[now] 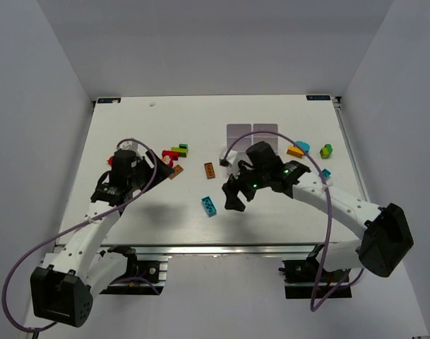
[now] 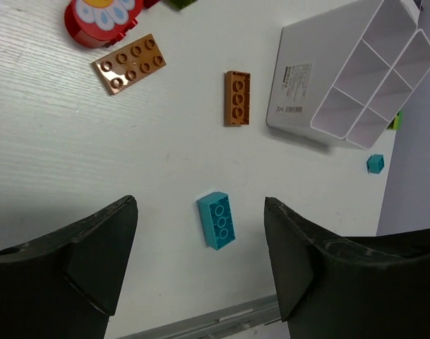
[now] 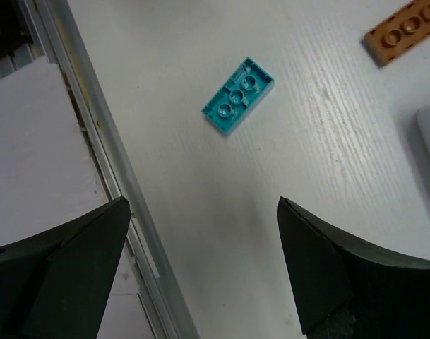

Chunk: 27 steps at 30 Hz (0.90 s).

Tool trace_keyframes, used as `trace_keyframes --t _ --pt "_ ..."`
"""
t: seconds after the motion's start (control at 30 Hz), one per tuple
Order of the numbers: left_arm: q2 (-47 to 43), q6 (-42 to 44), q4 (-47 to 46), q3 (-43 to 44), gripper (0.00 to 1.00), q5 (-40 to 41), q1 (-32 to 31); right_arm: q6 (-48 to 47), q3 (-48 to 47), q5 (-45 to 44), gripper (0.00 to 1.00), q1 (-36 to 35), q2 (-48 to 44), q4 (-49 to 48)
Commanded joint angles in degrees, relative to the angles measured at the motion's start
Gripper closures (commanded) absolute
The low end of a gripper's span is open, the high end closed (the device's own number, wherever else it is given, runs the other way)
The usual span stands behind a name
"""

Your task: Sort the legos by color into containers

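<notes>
Teal lego brick lies on the white table, centre and toward the near edge, just left of my right gripper. That arm bends in from the near right, its fingers spread wide and holding nothing. My left gripper, also wide and empty, hangs beside the mixed cluster of legos at left. The white compartment tray sits farther back, partly hidden behind the right arm.
</notes>
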<state>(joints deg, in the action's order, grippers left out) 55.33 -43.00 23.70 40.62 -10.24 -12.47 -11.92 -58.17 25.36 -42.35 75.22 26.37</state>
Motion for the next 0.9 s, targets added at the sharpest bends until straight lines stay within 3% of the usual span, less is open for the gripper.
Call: trace_keyframes --t 0.0,0.13,0.3,0.57,0.87 --pt "-4.69 -1.03 2.04 1.04 0.18 4.96 -0.1 2.79 0.43 -9.96 0.11 -5.89 4.3 -3.25" --pt "-9.88 -2.78 3.71 0.25 0.18 6.9 -0.19 6.55 -3.68 -17.26 0.11 -11.43 11.51 -6.15" --pt "-15.33 -4.63 6.7 -0.45 0.18 8.3 -0.19 15.6 -12.13 -25.09 0.11 -13.99 24.07 -2.65" --pt "-19.38 -4.81 10.66 -0.81 0.18 9.36 -0.27 24.04 -15.3 -28.08 0.11 -18.21 30.06 -4.58" --pt "-18.15 -4.98 9.7 -0.89 0.18 9.19 -0.27 25.63 -15.22 -33.97 0.16 -19.26 33.32 -5.01"
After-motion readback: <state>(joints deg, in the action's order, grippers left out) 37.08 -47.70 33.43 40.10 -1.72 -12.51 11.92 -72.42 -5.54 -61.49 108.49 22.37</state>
